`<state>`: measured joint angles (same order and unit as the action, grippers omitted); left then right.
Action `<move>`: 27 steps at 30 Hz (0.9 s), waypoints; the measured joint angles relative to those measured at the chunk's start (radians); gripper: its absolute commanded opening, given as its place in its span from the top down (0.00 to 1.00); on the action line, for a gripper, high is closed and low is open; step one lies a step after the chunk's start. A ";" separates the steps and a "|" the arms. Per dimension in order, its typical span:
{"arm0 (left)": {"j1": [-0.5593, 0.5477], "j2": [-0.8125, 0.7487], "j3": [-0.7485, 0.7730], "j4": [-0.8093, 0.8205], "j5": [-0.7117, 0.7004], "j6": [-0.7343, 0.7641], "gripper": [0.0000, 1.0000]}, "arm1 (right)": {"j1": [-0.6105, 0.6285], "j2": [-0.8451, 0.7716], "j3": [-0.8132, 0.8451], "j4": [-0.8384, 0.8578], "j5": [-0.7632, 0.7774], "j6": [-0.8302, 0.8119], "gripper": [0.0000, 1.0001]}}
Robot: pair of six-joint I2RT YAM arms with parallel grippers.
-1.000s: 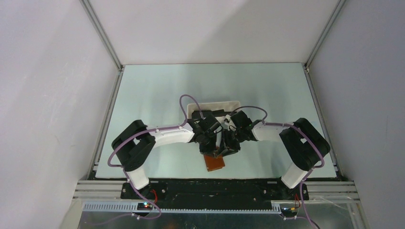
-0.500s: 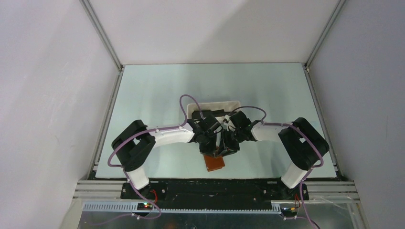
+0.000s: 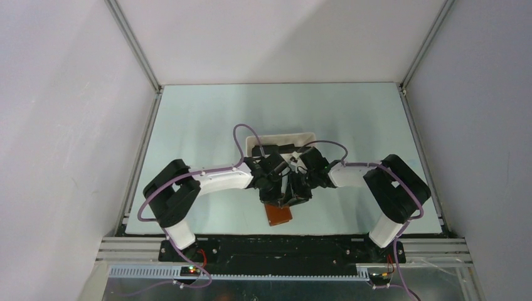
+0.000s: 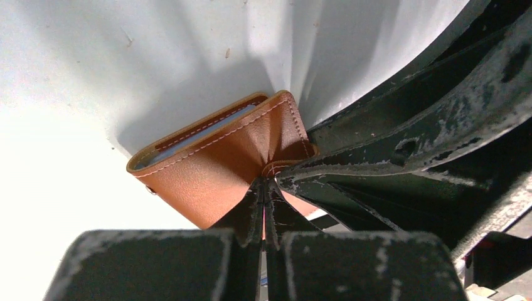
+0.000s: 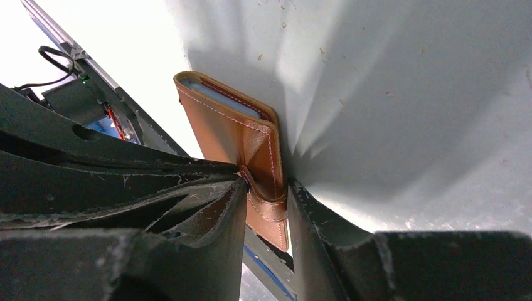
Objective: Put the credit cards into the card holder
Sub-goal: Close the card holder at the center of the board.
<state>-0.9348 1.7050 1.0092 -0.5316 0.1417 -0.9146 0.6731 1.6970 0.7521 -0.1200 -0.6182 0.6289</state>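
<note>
Right wrist view: my right end effector (image 5: 266, 188) clamps the folded card holder (image 5: 219, 125), and my left end effector (image 4: 263, 191) pinches its edge. No credit cards show; I judge loading nearly done.

We see the left arm (image 3: 170, 199) swing its elbow outward to the left and a little nearer to its base, so its whole bend sits lower in the top view than a second ago. The right arm (image 3: 396, 191) follows, its elbow drawing slightly in toward the middle and a touch nearer too. The two wrists, meeting over the centre, drift a shade to the left, and the card holder (image 3: 280, 214) beneath them shifts the same way, ending just left of its earlier spot.
</note>
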 measured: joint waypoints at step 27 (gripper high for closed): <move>0.047 -0.260 -0.164 0.063 -0.027 -0.039 0.41 | -0.013 -0.078 -0.069 0.021 0.008 0.026 0.59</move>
<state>-0.8883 1.4448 0.8452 -0.4686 0.1146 -0.9535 0.6605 1.6192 0.6830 -0.0990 -0.6106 0.6548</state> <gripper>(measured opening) 0.613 0.433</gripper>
